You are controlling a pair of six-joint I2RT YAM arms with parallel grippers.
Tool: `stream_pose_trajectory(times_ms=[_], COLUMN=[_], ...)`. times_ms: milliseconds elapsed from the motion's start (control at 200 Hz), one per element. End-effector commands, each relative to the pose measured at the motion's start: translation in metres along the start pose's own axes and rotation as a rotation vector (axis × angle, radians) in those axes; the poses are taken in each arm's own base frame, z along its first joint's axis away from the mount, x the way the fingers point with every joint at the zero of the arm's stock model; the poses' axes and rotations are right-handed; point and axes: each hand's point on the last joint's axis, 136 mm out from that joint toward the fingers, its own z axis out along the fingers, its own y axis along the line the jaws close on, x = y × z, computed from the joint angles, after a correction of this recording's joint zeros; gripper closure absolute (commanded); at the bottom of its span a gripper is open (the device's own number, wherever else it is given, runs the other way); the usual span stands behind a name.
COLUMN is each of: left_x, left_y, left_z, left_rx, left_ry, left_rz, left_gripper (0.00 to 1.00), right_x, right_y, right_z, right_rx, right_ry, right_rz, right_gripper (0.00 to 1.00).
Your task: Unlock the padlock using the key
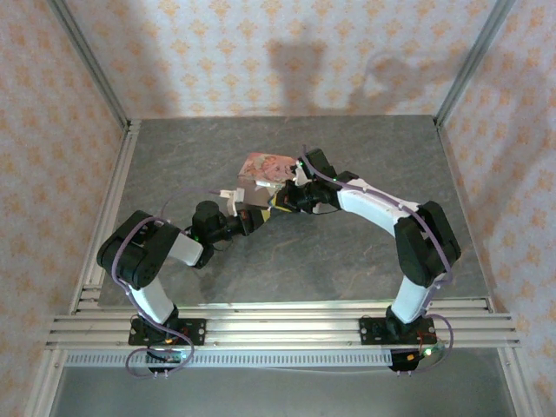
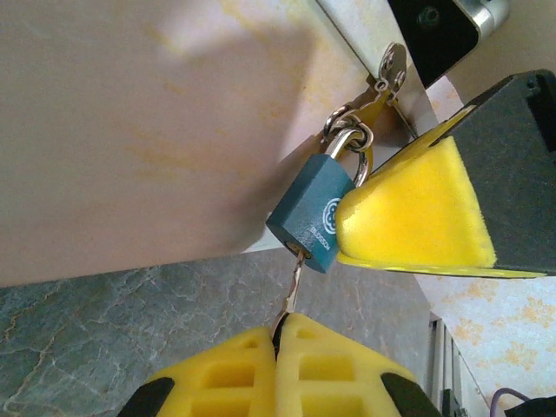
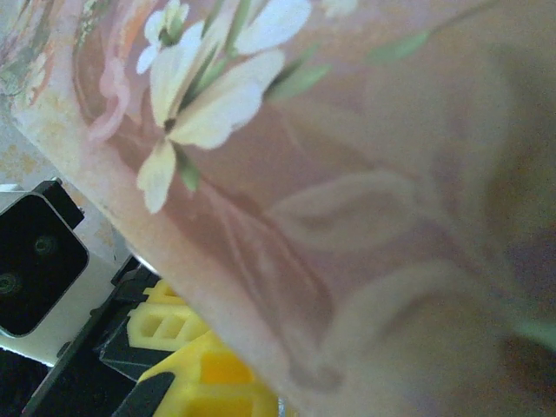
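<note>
My left pincer [image 2: 280,334], bottom centre of its wrist view, is clamped shut on the key [image 2: 294,282], whose tip sits in the underside of the padlock [image 2: 308,217]. The padlock hangs mid-frame from the hasp [image 2: 391,74] of the pink box [image 2: 156,130], above the counter [image 2: 104,339]. My right pincer [image 1: 294,184] is closed. Its yellow pad [image 2: 417,217] touches the padlock's side, but I cannot tell whether it grips it.

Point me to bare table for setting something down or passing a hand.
Free: the far strip of table between the pink box and back wall; the near patch between left arm, right arm and the front rails. Crowded: centre, where both arms meet at the box.
</note>
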Motion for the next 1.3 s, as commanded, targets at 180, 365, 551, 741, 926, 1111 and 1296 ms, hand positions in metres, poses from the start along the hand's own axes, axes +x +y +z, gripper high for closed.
stream_pose_trajectory(times_ms=[180, 365, 551, 741, 926, 1111, 1296], left_x=[-0.037, -0.035, -0.029, -0.022, -0.005, 0.003, 0.012], left_y=[-0.019, -0.021, -0.01, -0.008, 0.004, 0.005, 0.012], left_z=[0.006, 0.008, 0.001, -0.002, -0.007, -0.013, -0.015], left_rx=[0.1, 0.135, 0.068, 0.045, -0.049, -0.084, -0.137], left_ry=[-0.089, -0.035, -0.021, 0.005, 0.067, 0.087, 0.124], left_rz=[0.065, 0.066, 0.088, 0.103, 0.146, 0.17, 0.188], left_gripper=[1.0, 1.0, 1.0, 1.0, 1.0, 1.0, 1.0], right_x=[0.036, 0.04, 0.038, 0.04, 0.036, 0.028, 0.017], right_y=[0.016, 0.007, -0.01, -0.021, -0.034, -0.043, -0.059], right_z=[0.011, 0.017, 0.019, 0.019, 0.016, 0.017, 0.011], right_rx=[-0.116, -0.132, -0.057, 0.001, 0.085, 0.136, 0.219], right_ry=[0.126, 0.11, 0.087, 0.097, 0.078, 0.031, -0.06], right_rz=[-0.072, -0.139, -0.167, -0.208, -0.247, -0.236, -0.183], right_gripper=[1.0, 1.0, 1.0, 1.0, 1.0, 1.0, 0.87])
